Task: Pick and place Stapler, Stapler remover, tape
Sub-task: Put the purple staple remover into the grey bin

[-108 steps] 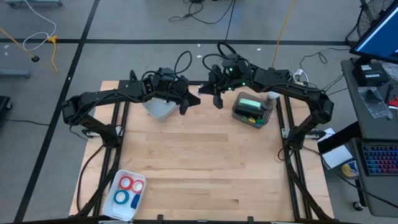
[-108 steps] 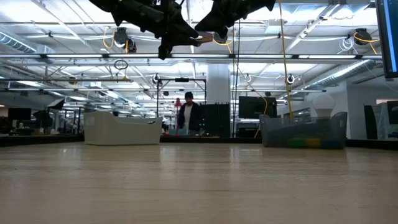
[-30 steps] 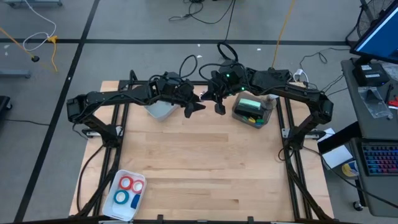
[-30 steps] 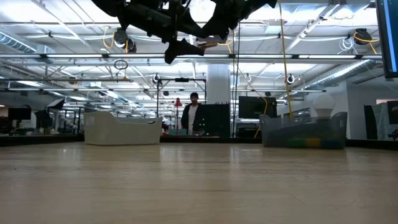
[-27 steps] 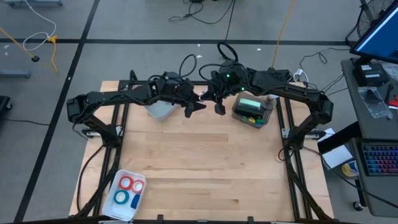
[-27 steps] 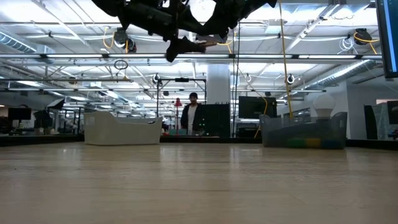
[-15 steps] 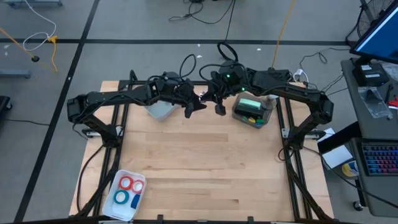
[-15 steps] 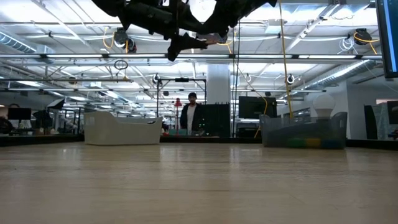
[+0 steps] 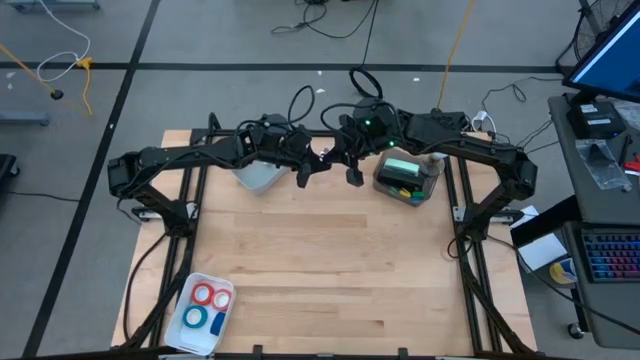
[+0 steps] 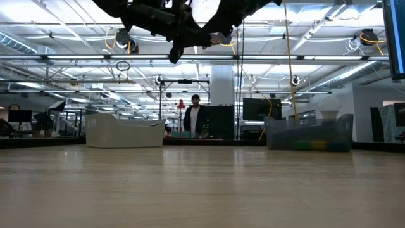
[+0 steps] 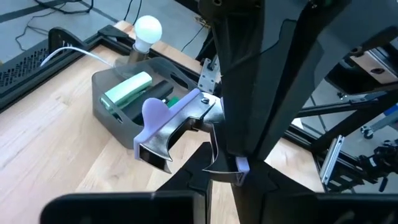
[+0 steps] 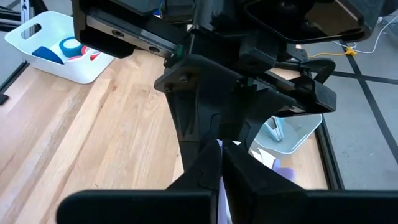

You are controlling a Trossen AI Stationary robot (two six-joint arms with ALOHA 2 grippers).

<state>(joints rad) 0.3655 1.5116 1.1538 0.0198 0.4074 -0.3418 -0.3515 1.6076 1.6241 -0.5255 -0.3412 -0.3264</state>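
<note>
Overhead, the staple remover [image 11: 177, 124] hangs between both grippers above the counter's [image 9: 330, 250] far middle: the right gripper [image 9: 352, 172] is clamped on it, the left gripper [image 9: 308, 170] closes on its other end. The tape [image 9: 205, 305] lies well apart.

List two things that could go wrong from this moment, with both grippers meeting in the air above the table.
1. The left gripper seems to pinch only a thin metal end of the staple remover, which the right gripper also holds. If the right lets go, the tool may twist or drop onto the table.
2. The two grippers sit very close together, so pulling apart carelessly could knock them together.
</note>
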